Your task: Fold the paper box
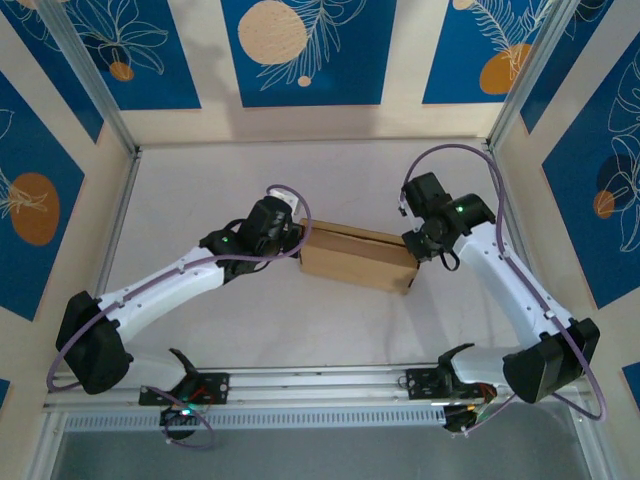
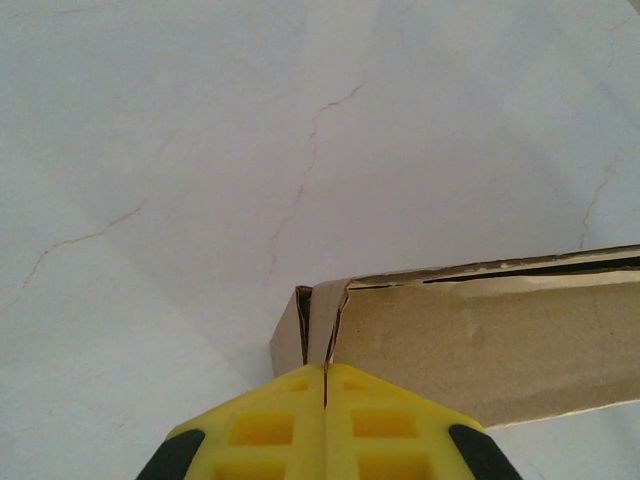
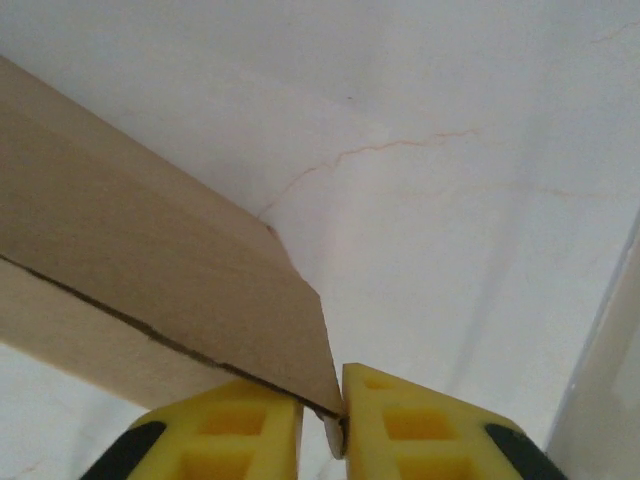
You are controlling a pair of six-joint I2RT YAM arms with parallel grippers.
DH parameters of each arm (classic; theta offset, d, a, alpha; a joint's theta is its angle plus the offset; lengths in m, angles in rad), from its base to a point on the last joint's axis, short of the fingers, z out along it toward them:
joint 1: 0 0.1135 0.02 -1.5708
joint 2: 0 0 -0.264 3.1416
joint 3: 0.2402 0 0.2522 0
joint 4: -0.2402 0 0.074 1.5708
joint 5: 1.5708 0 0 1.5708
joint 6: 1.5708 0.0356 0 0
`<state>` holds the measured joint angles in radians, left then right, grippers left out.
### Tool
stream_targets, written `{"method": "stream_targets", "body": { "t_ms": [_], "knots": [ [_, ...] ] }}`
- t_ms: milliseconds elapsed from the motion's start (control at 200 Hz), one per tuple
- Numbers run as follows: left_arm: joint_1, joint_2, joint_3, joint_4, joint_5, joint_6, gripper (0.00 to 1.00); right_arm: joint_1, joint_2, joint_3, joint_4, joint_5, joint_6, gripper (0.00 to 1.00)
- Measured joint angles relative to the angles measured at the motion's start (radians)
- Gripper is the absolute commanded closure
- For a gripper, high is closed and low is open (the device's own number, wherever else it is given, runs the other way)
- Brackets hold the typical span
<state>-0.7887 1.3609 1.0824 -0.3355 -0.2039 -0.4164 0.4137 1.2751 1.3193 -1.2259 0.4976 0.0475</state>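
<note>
Clamps the right claw (image 3: pixel 335 425) on a corner of the paper box (image 1: pixel 355 258), mid-frame on the table (image 1: pixel 200 190); holds the left claw (image 2: pixel 325 395) clenched at its left end.

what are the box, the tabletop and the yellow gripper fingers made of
Paper box: brown cardboard, matte; rough fibrous edges, creases.
Tabletop: smooth pale surface with thin veins, marble-look, perhaps laminate.
Left gripper fingers: yellow moulded plastic or rubber, with recessed pockets; can't tell which.
</note>
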Motion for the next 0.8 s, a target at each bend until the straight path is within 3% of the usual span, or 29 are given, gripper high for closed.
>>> {"method": "stream_targets", "body": {
  "t_ms": [405,625,800],
  "knots": [
    [0.001,-0.005,-0.006,0.004,-0.010,-0.003,1.00,-0.066,0.069,0.061,-0.042,-0.127,0.210,0.97],
    [0.001,-0.005,-0.008,0.008,-0.011,-0.004,1.00,-0.190,0.049,0.045,0.008,-0.318,0.344,1.00],
    [0.001,-0.005,-0.008,0.008,-0.013,-0.004,1.00,-0.226,0.049,0.040,0.017,-0.390,0.436,1.00]
  ]
}}
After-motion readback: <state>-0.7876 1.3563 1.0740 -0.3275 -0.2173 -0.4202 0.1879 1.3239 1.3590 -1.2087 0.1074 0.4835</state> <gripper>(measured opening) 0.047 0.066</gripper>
